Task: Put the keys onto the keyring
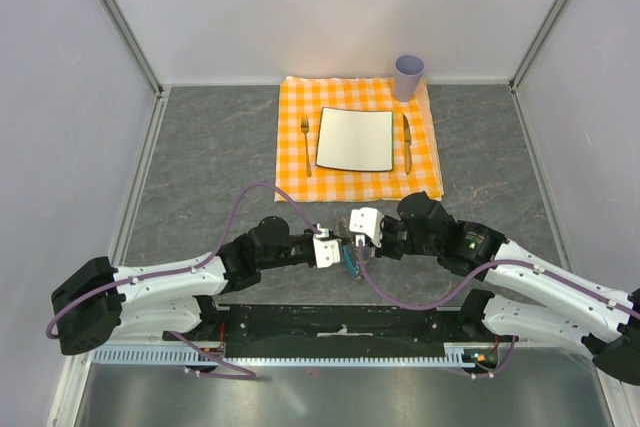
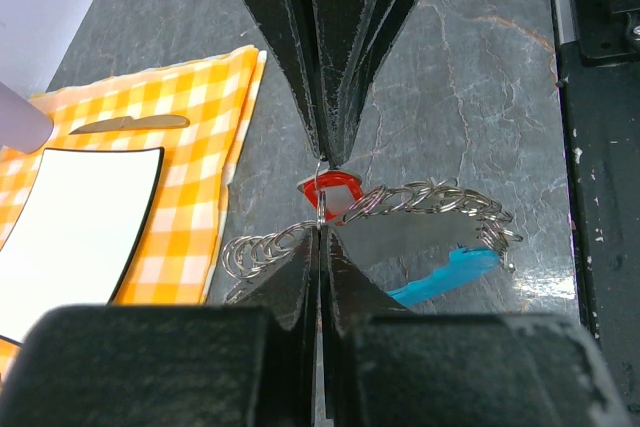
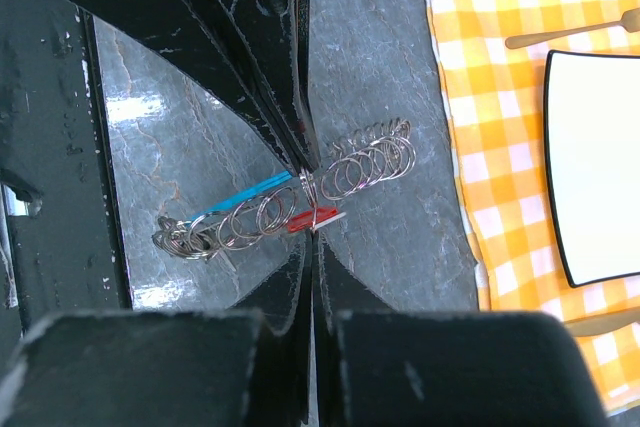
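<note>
- The table (image 1: pixel 200 167) was grey and stone-patterned, with pale walls on three sides.
- The left arm (image 1: pixel 170 282) and the right arm (image 1: pixel 540 272) reached inward from the near edge, so their ends met over bare table just in front of the cloth.
- The cloth (image 1: pixel 350 187), checked in orange and white, lay at the far middle of the table.
- A white square plate (image 1: pixel 355 139) sat in the middle of the cloth.
- A pale purple cup (image 1: pixel 408 75) stood upright at the cloth's far right corner.
- A fork (image 1: pixel 306 145) lay left of the plate and a knife (image 1: pixel 407 142) right of it, both on the cloth.
- The keyring (image 2: pixel 440 197), a chain of linked silver rings, hung between the two grippers and sagged to either side. I could not tell whether it touched the table.
- Its blue tab (image 2: pixel 445 275) hung below the chain.
- The left gripper (image 2: pixel 320 237) had its jaws pressed together on one thin wire ring of the chain.
- The right gripper (image 3: pixel 312 239) faced it tip to tip, jaws closed on a thin wire ring of the chain.
- The key (image 3: pixel 305 221), red-headed and tiny, sat right against the chain at the point where the fingertips met.
</note>
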